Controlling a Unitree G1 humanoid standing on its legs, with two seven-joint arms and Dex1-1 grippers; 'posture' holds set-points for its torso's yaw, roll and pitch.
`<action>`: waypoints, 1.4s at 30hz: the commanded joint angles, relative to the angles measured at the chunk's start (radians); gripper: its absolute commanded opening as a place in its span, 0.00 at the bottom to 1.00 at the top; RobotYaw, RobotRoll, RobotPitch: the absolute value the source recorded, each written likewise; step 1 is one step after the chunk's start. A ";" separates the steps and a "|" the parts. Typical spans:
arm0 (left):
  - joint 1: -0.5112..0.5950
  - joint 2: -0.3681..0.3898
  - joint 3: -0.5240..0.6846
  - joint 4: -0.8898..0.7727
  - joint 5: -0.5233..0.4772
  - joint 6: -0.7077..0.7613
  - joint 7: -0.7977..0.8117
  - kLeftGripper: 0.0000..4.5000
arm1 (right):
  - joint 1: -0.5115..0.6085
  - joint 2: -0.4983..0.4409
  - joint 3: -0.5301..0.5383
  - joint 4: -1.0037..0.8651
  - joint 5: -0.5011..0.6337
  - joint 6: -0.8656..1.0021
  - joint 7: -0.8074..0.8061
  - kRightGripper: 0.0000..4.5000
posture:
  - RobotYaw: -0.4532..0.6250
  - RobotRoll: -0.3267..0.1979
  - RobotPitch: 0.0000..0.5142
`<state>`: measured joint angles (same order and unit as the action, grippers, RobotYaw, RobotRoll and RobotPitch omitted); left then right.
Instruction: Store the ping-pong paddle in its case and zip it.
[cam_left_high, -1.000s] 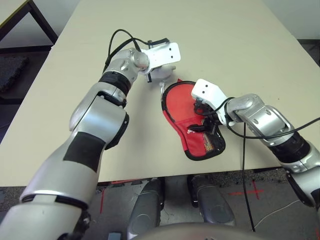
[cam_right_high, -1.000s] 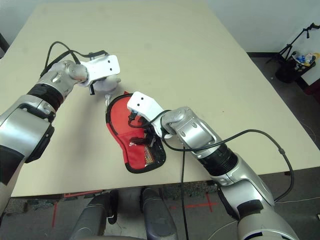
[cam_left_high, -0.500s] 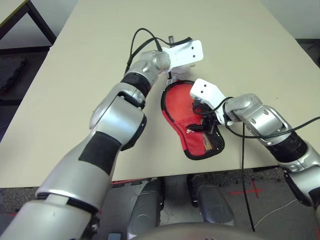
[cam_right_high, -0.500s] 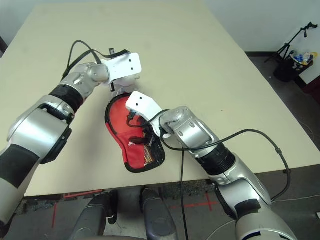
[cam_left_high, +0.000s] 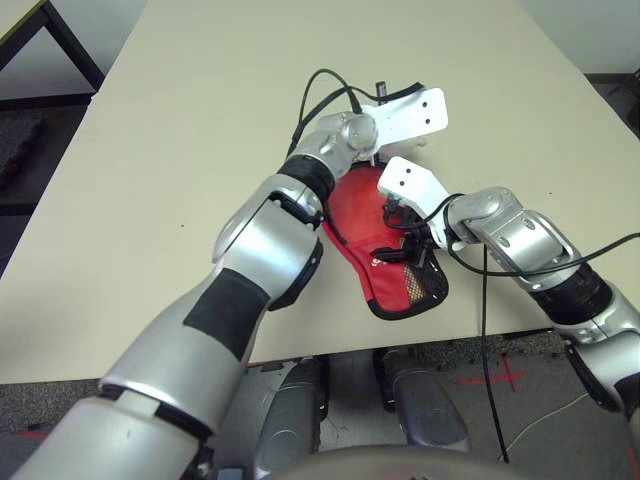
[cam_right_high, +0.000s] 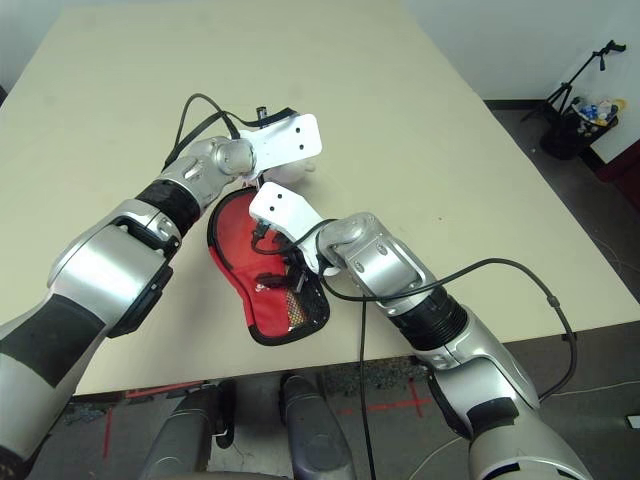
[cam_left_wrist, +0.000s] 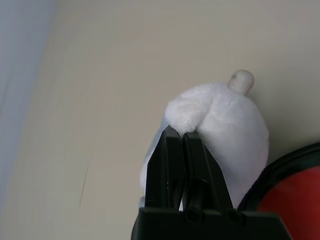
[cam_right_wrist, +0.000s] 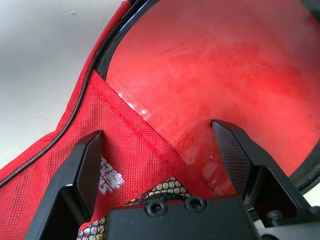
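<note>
The left gripper (cam_left_wrist: 182, 137) has its fingers pressed together, nipping the white pom-pom (cam_left_wrist: 225, 130) just beyond their tips. The right gripper (cam_right_wrist: 160, 150) stands spread wide, one finger over the case (cam_right_wrist: 115, 160), the other over the paddle (cam_right_wrist: 200, 75) lying inside it.

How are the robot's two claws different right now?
The left gripper has its fingers shut together on the white pom-pom; the right gripper has its fingers spread wide and pinches nothing. The left is at the case's round end; the right hangs above the paddle. Both have black fingers.
</note>
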<state>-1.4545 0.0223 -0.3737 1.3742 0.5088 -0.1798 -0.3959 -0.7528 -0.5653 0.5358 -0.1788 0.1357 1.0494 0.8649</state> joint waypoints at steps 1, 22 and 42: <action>-0.022 -0.034 0.018 -0.011 -0.017 -0.033 -0.024 0.00 | 0.051 0.016 0.078 0.090 -0.004 0.031 0.011 1.00 | 0.31 0.62 0.42; -0.050 0.059 0.101 -0.025 -0.078 -0.016 -0.165 0.16 | 0.040 0.027 0.069 0.126 -0.020 0.005 0.027 1.00 | 0.35 0.62 0.39; 0.026 0.247 0.288 -0.259 -0.390 0.231 -0.714 1.00 | 0.042 0.040 0.055 0.192 -0.046 -0.050 0.037 1.00 | 0.37 0.62 0.34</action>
<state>-1.4630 0.2620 -0.0753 1.1515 0.1341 0.0235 -1.0676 -0.7682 -0.5285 0.5266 -0.0747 0.1046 0.9653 0.9007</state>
